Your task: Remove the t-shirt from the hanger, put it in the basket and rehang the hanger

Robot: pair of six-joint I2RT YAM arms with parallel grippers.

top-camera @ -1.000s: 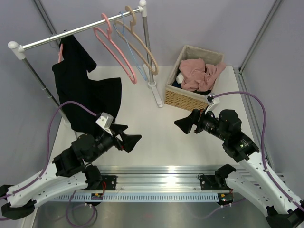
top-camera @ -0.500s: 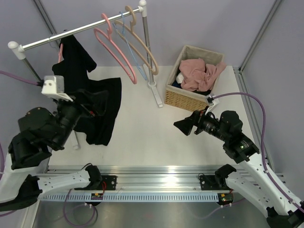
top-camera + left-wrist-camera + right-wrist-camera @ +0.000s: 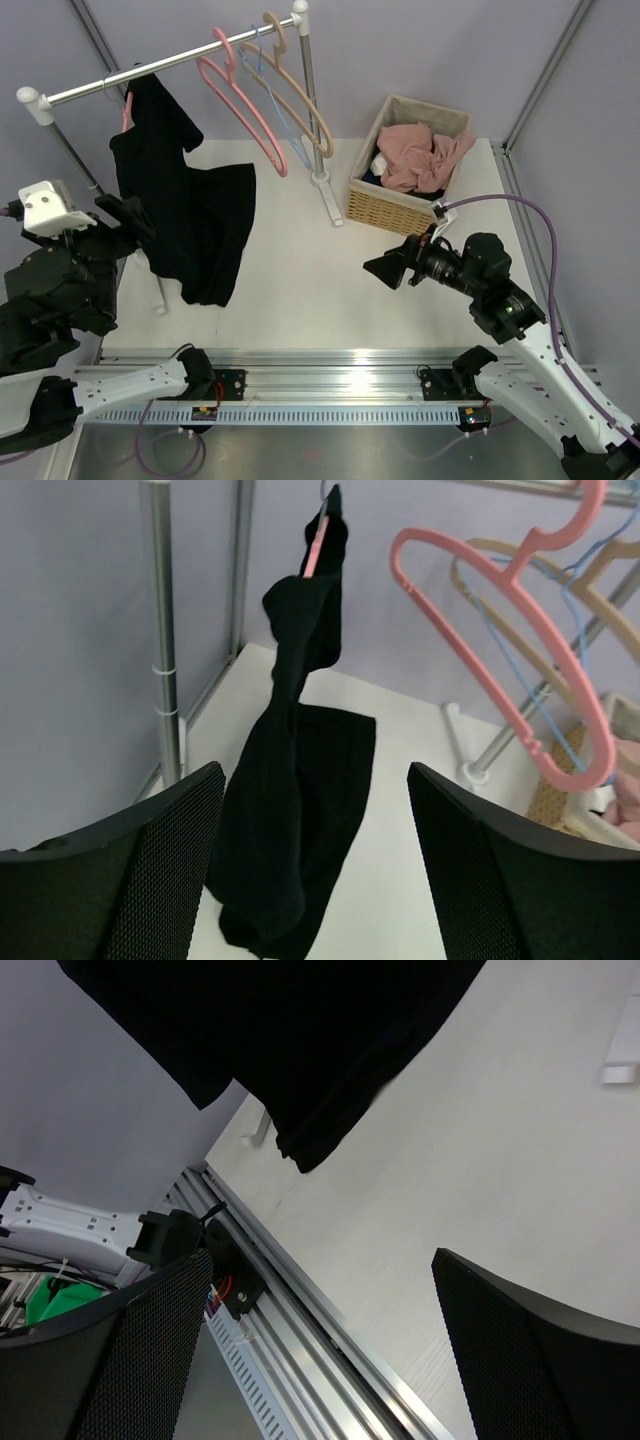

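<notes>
The t-shirt point(image 3: 185, 215) is hanging from the hanger point(image 3: 127, 110) at the left end of the rail point(image 3: 170, 68), at about ten o'clock from the middle of the table point(image 3: 320, 290). It is drooping in bunched folds toward the tabletop. Whether its hem is touching the surface cannot be told.

The left gripper point(image 3: 315, 780) is hovering at the t-shirt's nine o'clock in the top view, with its fingers spread apart and clamping nothing. In the left wrist view the t-shirt is showing between the two fingers, ahead of them and not touching either. The rack's left post point(image 3: 165, 630) is standing at the gripper's eleven o'clock, just beside the cloth.

Further along the rail, at the t-shirt's one o'clock, a spare pink hanger point(image 3: 245, 110), a light-blue hanger point(image 3: 285, 125) and a beige hanger point(image 3: 300, 100) are dangling close together.

A wicker basket point(image 3: 375, 205) is sitting at two o'clock from the table's middle, holding a dusty-pink garment point(image 3: 425, 155).

The right gripper point(image 3: 385, 268) is hanging at the basket's six o'clock, pointing toward nine o'clock. Its jaws are wide apart and holding nothing, and it is well apart from the t-shirt.
</notes>
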